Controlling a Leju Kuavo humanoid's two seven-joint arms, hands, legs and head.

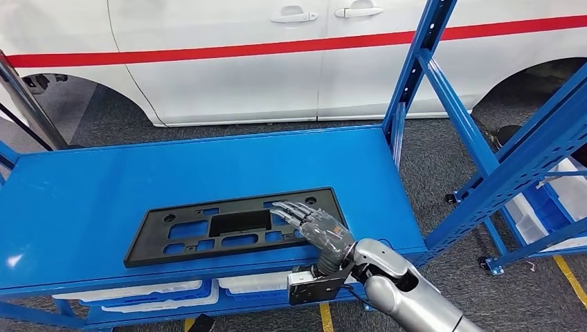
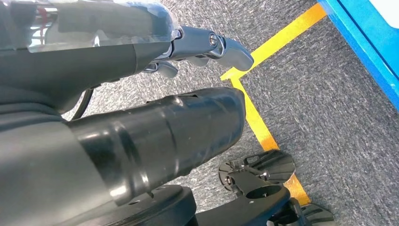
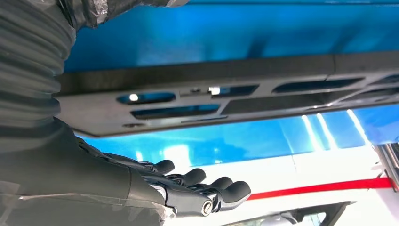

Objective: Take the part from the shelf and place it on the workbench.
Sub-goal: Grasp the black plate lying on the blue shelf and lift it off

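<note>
Lying flat near the front edge of the blue shelf (image 1: 83, 200) — black part (image 1: 208, 228), bare blue surface to its left and behind. Right hand (image 1: 315, 225) over the part's right end, fingers spread, gripping nothing; contact hard to judge. Left hand (image 2: 207, 47) hanging above grey floor (image 2: 329, 108), fingers mostly hidden — state unclear.

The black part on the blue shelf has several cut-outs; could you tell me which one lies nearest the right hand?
The cut-out just right of the large dark central opening: the right hand's fingers reach over it, while the left slots lie farther off.
</note>
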